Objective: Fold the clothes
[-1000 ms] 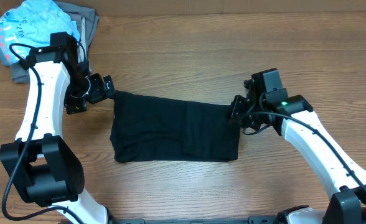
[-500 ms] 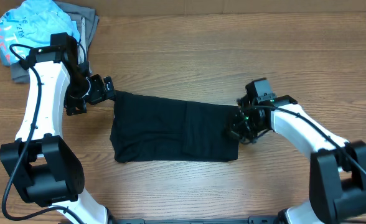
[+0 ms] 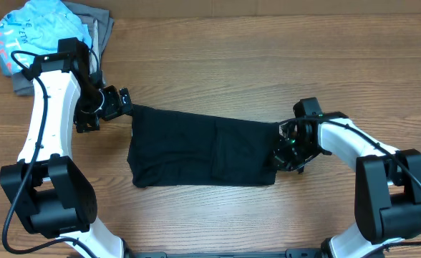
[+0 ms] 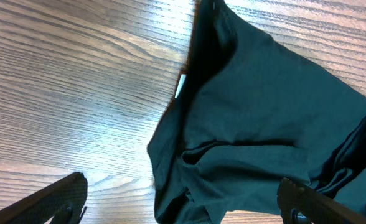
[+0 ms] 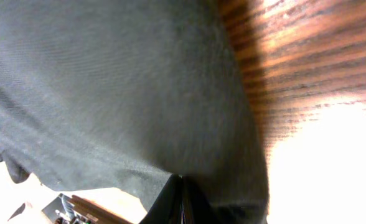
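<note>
A black garment lies flat on the wooden table as a wide folded rectangle. My left gripper sits at its upper left corner. In the left wrist view the jaws are spread wide with the cloth's bunched corner between them, not pinched. My right gripper is at the garment's right edge, low on the table. In the right wrist view its fingers are pressed together on the dark fabric, which fills most of the frame.
A pile of other clothes, light blue on top of grey, lies at the far left corner behind my left arm. Bare wood table surrounds the garment.
My right gripper has moved down from the garment's upper right corner along its right edge, with the wrist turned. The left arm and the garment have hardly moved.
</note>
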`<action>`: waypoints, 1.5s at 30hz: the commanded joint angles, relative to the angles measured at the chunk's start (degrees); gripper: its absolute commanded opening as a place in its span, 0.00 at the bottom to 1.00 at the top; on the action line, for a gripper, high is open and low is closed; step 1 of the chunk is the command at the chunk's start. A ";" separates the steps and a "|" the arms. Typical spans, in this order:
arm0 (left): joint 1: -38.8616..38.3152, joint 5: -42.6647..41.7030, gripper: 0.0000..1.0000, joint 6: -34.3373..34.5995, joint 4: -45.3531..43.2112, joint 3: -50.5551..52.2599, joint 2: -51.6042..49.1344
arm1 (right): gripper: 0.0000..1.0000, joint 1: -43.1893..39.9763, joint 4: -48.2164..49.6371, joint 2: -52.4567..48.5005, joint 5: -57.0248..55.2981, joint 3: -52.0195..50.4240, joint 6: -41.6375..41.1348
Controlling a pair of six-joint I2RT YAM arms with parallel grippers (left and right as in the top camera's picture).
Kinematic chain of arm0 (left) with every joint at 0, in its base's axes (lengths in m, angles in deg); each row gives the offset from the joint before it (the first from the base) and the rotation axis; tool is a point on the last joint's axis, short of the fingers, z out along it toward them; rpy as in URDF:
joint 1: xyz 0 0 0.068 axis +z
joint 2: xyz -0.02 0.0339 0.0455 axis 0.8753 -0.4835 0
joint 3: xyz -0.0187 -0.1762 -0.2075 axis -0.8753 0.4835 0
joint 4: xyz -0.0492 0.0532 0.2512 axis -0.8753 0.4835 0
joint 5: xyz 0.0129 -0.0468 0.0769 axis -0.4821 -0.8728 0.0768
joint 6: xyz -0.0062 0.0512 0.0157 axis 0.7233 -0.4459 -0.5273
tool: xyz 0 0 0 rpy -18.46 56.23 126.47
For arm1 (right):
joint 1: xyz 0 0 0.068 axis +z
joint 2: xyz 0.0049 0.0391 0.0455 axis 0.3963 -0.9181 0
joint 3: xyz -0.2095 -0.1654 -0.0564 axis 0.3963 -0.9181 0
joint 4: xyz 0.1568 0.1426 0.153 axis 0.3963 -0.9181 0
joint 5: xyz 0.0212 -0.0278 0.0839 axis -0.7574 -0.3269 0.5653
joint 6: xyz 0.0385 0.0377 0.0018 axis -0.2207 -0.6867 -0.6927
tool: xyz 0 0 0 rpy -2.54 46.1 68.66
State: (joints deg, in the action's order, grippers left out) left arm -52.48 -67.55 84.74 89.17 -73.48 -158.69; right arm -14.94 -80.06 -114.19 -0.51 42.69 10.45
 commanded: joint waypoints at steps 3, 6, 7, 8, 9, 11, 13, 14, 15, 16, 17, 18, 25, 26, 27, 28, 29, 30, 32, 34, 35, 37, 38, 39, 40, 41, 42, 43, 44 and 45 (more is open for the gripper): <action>-0.50 -0.68 1.00 0.13 0.04 -0.26 0.02 | 0.04 -0.02 -1.99 5.55 1.99 7.69 0.48; -0.50 -0.68 1.00 0.15 -0.15 -0.26 0.02 | 0.14 1.09 0.72 6.10 6.05 8.28 0.48; -0.50 -0.68 1.00 0.15 -0.13 -0.26 0.02 | 0.17 1.57 1.51 5.92 6.29 8.24 0.48; -0.50 -0.68 1.00 0.15 -0.13 -0.26 0.02 | 0.19 2.32 2.54 5.62 6.29 8.15 0.48; -0.50 -0.68 1.00 0.15 -0.11 -0.26 0.02 | 0.21 3.02 3.54 5.31 6.29 8.00 0.46; -0.50 -0.68 1.00 0.15 -0.13 -0.26 0.02 | 0.21 5.11 6.01 4.26 6.34 7.74 0.20; -0.50 -0.68 1.00 0.15 -0.13 -0.26 0.02 | 0.21 7.45 8.39 2.91 6.32 7.50 -1.20; -0.50 -0.68 1.00 0.15 -0.13 -0.26 0.02 | 0.21 8.72 9.53 2.08 6.36 7.41 -2.34; -0.50 -0.68 1.00 0.15 -0.11 -0.26 0.02 | 0.21 10.05 10.69 1.09 6.36 7.41 -3.50; -0.50 -0.68 1.00 0.15 -0.09 -0.26 0.02 | 0.21 11.08 11.80 0.28 6.34 7.41 -4.37; -0.50 -0.68 1.00 0.15 -0.07 -0.26 0.02 | 0.21 12.31 13.07 -0.76 6.38 7.41 -5.27; -0.50 -0.68 1.00 0.15 -0.04 -0.26 0.02 | 0.20 14.38 15.39 -2.60 6.67 7.41 -7.21; -0.50 -0.68 1.00 0.13 0.31 -0.26 0.02 | 0.21 19.78 19.98 -7.50 8.44 7.41 -12.22; -0.50 -0.68 1.00 0.13 0.33 -0.26 0.02 | 0.21 20.44 20.13 -8.07 8.44 7.41 -12.55; -0.50 -0.68 1.00 0.13 0.33 -0.26 0.02 | 0.22 21.00 20.39 -8.68 8.41 7.41 -12.96; -0.50 -0.68 1.00 0.15 0.31 -0.26 0.02 | 0.22 21.77 20.87 -9.38 8.41 7.41 -13.70; -0.50 -0.68 1.00 0.15 0.31 -0.26 0.02 | 0.22 22.45 21.38 -9.92 8.44 7.41 -14.19; -0.50 -0.68 1.00 0.15 0.31 -0.26 0.02 | 0.22 23.28 21.99 -10.54 8.41 7.41 -15.06; -0.50 -0.68 1.00 0.15 0.31 -0.26 0.02 | 0.16 24.83 22.82 -11.21 8.72 7.43 -16.61; -0.50 -0.68 1.00 0.13 0.31 -0.26 0.02 | 0.05 25.73 23.15 -11.15 8.92 7.56 -16.59; -0.50 -0.68 1.00 0.13 0.33 -0.26 0.02 | 0.04 26.10 23.15 -10.86 8.87 7.82 -16.55; -0.50 -0.66 1.00 0.13 0.26 -0.26 0.02 | 0.04 26.32 23.02 -9.16 8.85 8.76 -14.32; -0.50 -0.66 1.00 0.13 0.15 -0.26 0.02 | 0.04 26.32 22.43 -8.00 8.79 9.25 -13.03; -0.50 -0.68 1.00 0.13 0.07 -0.26 0.02 | 0.04 26.23 21.55 -6.54 8.44 9.90 -11.74; -0.50 -0.66 1.00 0.13 -0.13 -0.26 0.02 | 0.04 26.08 20.46 -5.11 7.67 10.56 -10.62; -0.50 -0.63 1.00 0.11 -0.42 -0.26 0.02 | 0.04 25.94 18.73 -3.21 6.19 11.56 -9.57; -0.48 -0.61 1.00 0.07 -0.72 -0.26 0.02 | 0.04 25.77 16.83 -1.46 4.44 12.66 -8.44; -0.48 -0.52 1.00 -0.11 -1.25 -0.26 -0.02 | 0.05 25.57 14.25 0.66 2.21 14.08 -6.95; -0.48 -0.28 1.00 -0.11 -1.79 -0.26 -0.04 | 0.10 25.35 11.80 2.34 -0.09 15.39 -5.86; -0.48 -0.20 1.00 -0.11 -2.38 -0.26 -0.11 | 0.17 25.09 8.70 4.39 -3.23 17.03 -4.96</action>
State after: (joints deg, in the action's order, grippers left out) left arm -52.48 -67.50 84.74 87.93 -73.48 -158.69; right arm 11.18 -67.62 -118.56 4.13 53.55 0.33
